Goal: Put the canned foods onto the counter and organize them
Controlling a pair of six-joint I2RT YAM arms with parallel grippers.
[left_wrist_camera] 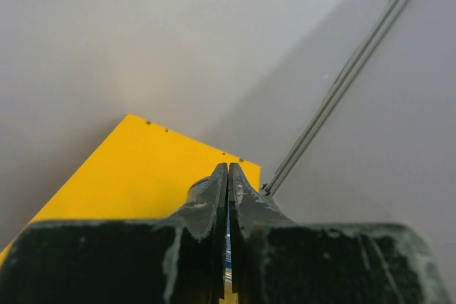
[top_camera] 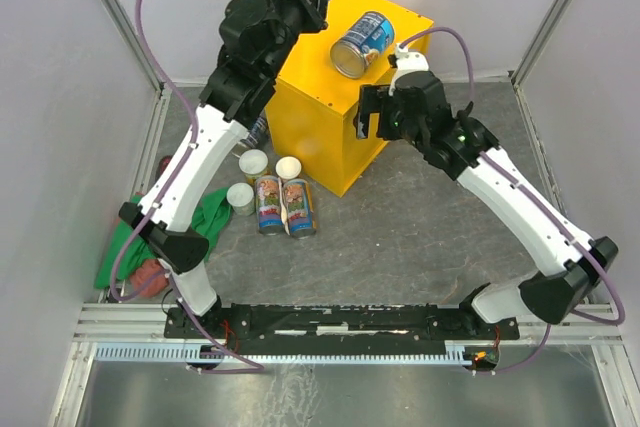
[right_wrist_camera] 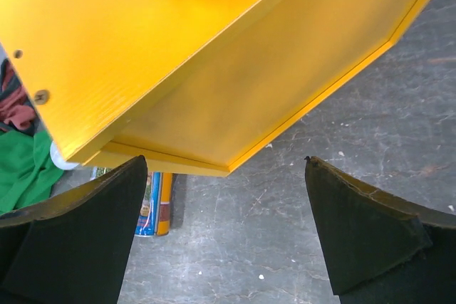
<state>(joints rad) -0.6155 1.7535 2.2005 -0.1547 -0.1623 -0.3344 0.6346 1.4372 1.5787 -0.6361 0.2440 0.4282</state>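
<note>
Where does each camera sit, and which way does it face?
Top external: above and behind the robot, looking down on the counter, floor cans, left arm and right arm.
Left wrist: over the counter, facing the grey wall; shut left jaws show.
Right wrist: beside the counter, facing down its side to the floor; open right jaws show.
All three share the counter.

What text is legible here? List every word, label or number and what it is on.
No text can be read.
blue-labelled can on the counter: print too blurred.
tall cans on the floor: labels too small.
counter: no writing visible.
</note>
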